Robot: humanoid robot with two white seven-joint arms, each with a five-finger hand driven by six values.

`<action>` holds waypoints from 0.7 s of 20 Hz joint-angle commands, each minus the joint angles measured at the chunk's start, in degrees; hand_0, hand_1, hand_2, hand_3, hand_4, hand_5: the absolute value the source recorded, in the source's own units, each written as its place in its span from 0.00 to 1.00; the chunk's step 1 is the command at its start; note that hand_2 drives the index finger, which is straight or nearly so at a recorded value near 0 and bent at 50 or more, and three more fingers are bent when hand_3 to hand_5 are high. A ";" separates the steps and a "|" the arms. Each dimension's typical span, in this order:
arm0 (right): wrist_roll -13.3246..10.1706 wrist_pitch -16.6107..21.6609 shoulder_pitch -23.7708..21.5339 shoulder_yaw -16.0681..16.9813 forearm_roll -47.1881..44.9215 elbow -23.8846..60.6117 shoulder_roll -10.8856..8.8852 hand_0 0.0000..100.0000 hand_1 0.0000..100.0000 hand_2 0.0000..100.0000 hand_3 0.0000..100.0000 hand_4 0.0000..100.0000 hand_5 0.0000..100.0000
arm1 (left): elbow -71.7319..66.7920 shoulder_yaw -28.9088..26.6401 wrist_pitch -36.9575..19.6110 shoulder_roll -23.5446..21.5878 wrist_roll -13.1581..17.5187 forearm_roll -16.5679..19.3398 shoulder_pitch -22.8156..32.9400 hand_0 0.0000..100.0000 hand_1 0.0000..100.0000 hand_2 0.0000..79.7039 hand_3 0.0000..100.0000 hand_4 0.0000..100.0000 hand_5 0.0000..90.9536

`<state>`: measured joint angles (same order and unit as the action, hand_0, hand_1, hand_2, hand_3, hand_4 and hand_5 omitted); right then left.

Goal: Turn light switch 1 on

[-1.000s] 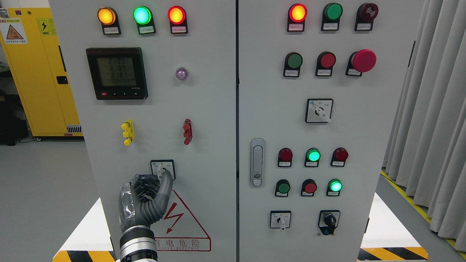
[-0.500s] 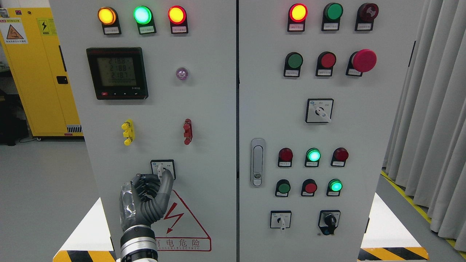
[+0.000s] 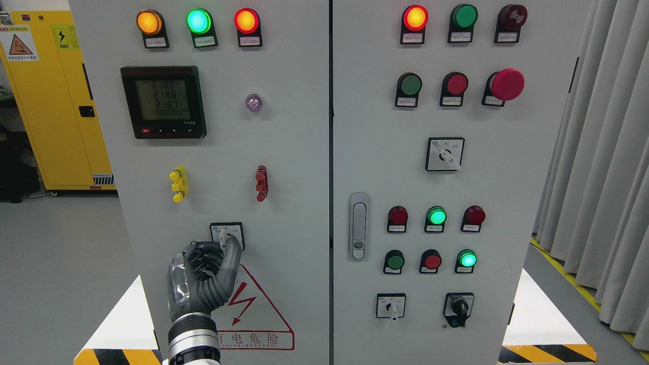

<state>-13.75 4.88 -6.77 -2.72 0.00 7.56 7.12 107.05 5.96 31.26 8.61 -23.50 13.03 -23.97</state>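
Grey control cabinet (image 3: 294,152) fills the frame, two doors split by a vertical seam. Yellow cabinet (image 3: 50,101) stands behind it at the far left, grey curtain (image 3: 598,152) at the right edge.

Left door: meter display (image 3: 163,101) in the upper-left part, three lit lamps (image 3: 197,21) (amber, green, red) along the top edge. Warning triangle sticker (image 3: 253,309) near the bottom edge.

Left hand (image 3: 203,276) comes up from the bottom edge of the left door, over the sticker's left side. Fingers are curled in; thumb and fingertips close around the white lever of the rotary switch (image 3: 226,235), so it is gripping the lever, though the contact itself is partly hidden by the hand. The switch sits low on the left door, about centre, just above the sticker.

Right door: door handle (image 3: 358,225) by the seam, red mushroom button (image 3: 506,84) in the upper right.
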 commanded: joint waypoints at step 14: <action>0.04 -0.05 0.00 0.00 -1.67 0.00 0.00 0.00 0.50 0.04 0.00 0.00 0.00 | -0.35 0.01 0.20 0.00 0.03 -0.11 -0.11 0.50 0.55 0.77 0.83 0.87 0.93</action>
<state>-13.75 4.88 -6.77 -2.72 0.00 7.56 7.12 106.83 5.98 31.05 8.62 -23.39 12.96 -24.06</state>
